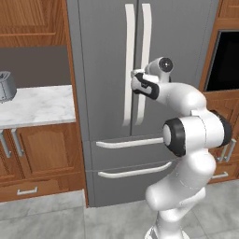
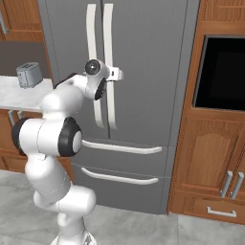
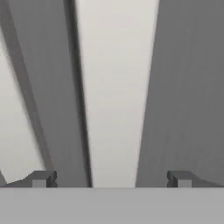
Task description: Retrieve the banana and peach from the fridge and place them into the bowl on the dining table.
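The pincer [image 3: 111, 179] stands apart, its fingers [image 3: 41, 179] flanking the right door's white handle [image 3: 116, 87] of the closed fridge [image 1: 102, 46], which rises at 12 o'clock from the arm.

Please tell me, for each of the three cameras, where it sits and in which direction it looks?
Left base view: behind the arm, to its left, facing the closed fridge; the arm rises at lower right.
Right base view: behind the arm, to its right, facing the same fridge; the arm rises at lower left.
Hand view: on the hand, looking along the end effector at a white handle close ahead, between the parted fingertips.
Both base views share the fridge, the handles and the toaster.
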